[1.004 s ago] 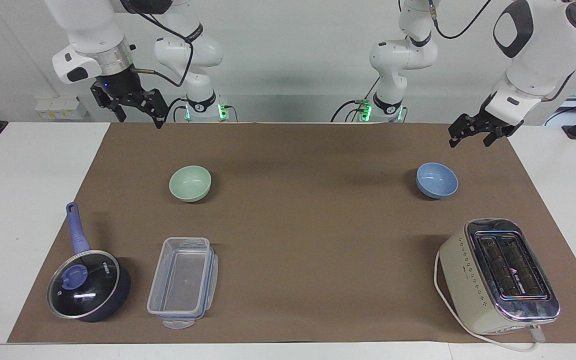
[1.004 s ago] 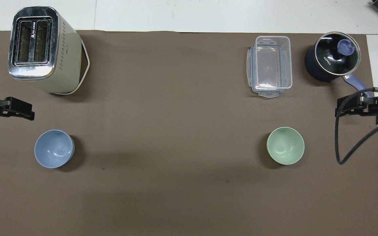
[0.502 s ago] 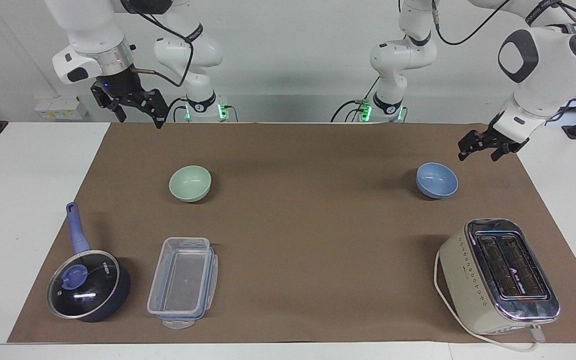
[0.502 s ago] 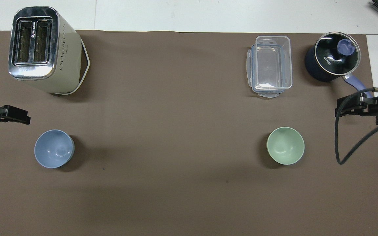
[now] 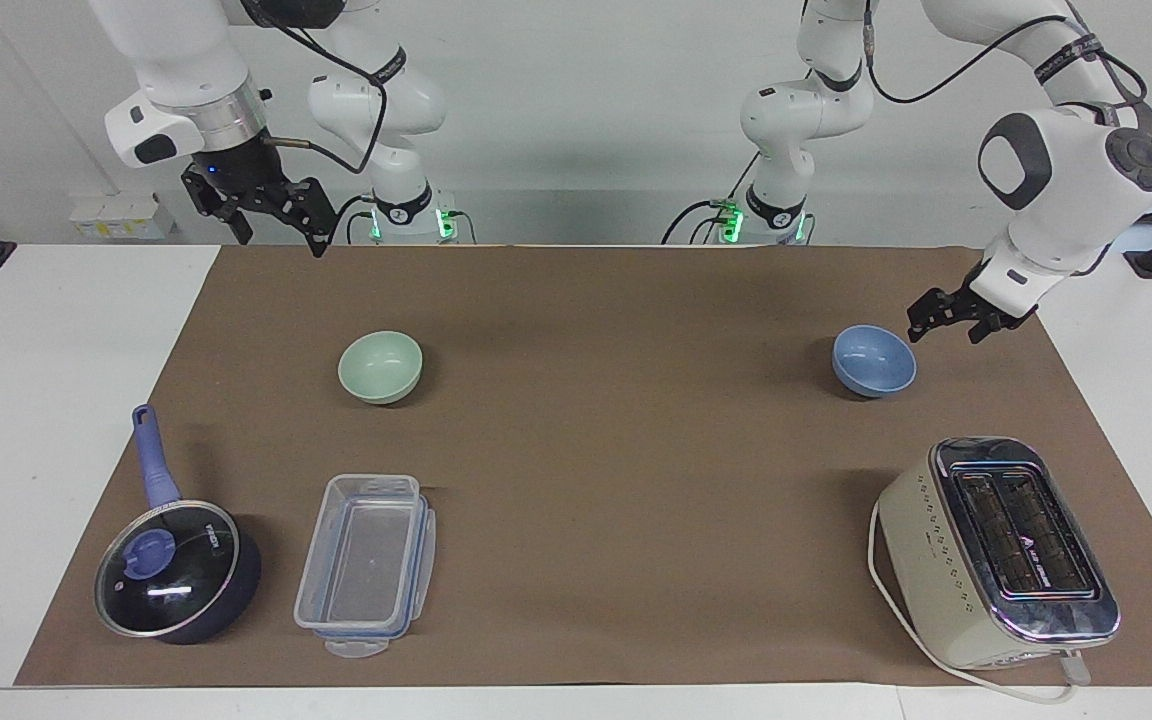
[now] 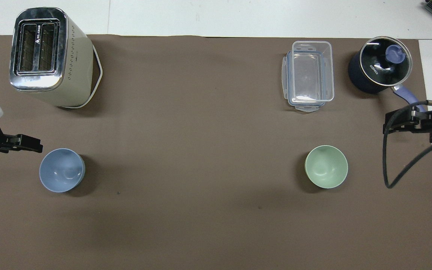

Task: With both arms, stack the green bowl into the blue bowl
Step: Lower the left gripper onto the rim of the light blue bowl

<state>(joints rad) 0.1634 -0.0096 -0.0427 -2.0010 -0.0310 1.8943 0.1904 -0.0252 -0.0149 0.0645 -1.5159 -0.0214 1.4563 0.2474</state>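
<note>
Brown-matted surface (image 5: 616, 440) | blue bowl (image 5: 873, 361), green bowl (image 5: 380, 367) well apart | left gripper (image 5: 948, 318) apart beside blue bowl; right gripper (image 5: 271, 215) apart, waiting | advice: straddle one rim wall squarely.

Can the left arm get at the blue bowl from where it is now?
Probably yes. The left gripper hangs with open jaws just beside the blue bowl, toward the left arm's end of the table. Nothing stands between them, the bowl is empty, and the toaster sits well clear, farther from the robots.
</note>
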